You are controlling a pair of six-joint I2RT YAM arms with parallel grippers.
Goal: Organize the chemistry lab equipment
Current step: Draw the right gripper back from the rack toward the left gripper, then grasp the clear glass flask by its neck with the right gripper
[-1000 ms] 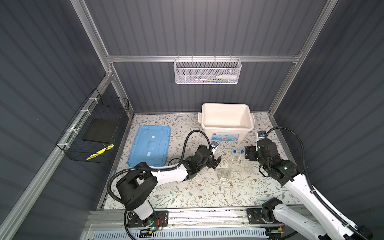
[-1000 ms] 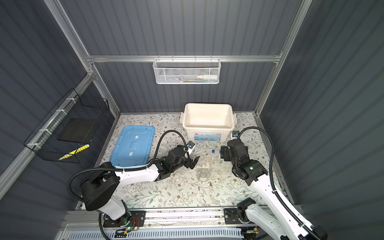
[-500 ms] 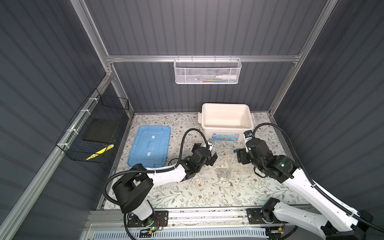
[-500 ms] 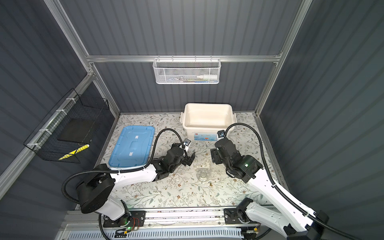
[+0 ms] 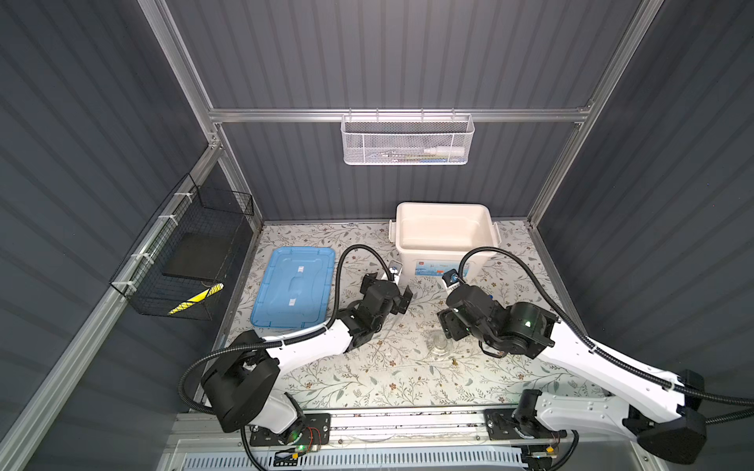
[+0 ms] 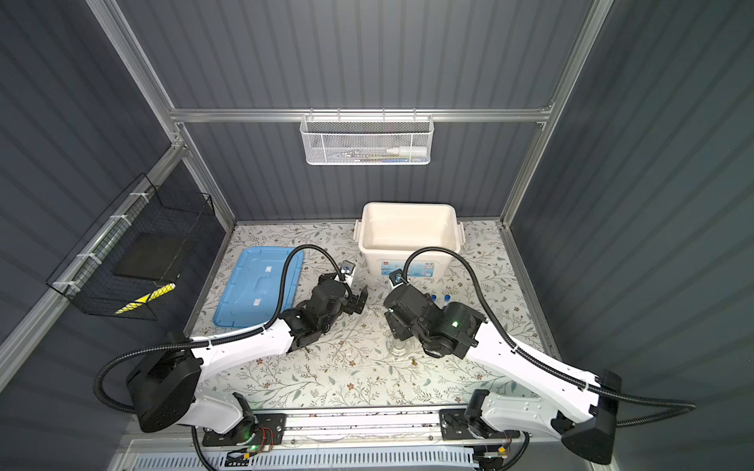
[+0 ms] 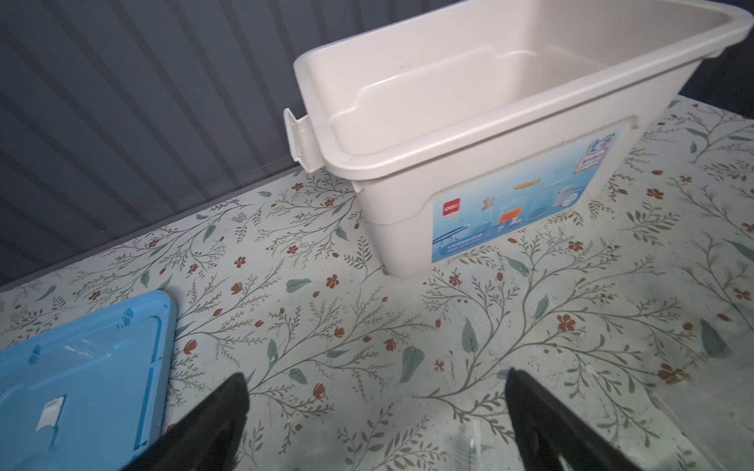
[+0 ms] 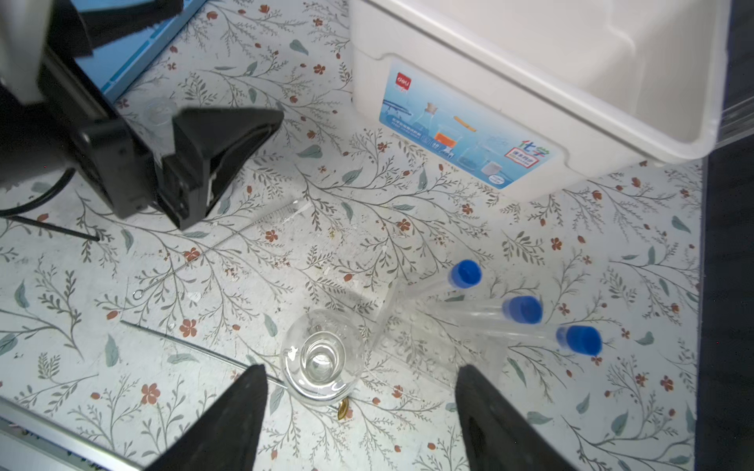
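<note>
A small clear glass flask (image 8: 322, 359) stands upright on the floral mat, also in both top views (image 5: 440, 346) (image 6: 398, 346). My right gripper (image 8: 361, 371) (image 5: 449, 326) hovers over it, open, with the flask just ahead of the gap between its fingers. Beside the flask a clear plastic rack (image 8: 420, 326) holds three blue-capped test tubes (image 8: 522, 310), leaning. A thin rod (image 8: 183, 342) and a wire brush (image 8: 228, 240) lie on the mat. My left gripper (image 7: 377, 377) (image 5: 389, 287) is wide open over bare mat, holding nothing.
The open white bin (image 5: 444, 206) (image 7: 489, 122) stands at the back, its blue lid (image 5: 291, 291) flat at the left. A white mesh basket (image 5: 408, 138) hangs on the back wall and a black wire basket (image 5: 183, 253) on the left wall. A small gold bit (image 8: 342, 410) lies by the flask.
My right arm has swung left and nearer, from beside the test tubes to above the flask, and its jaws have narrowed somewhat. My left gripper has drawn back a little to the left, still open.
</note>
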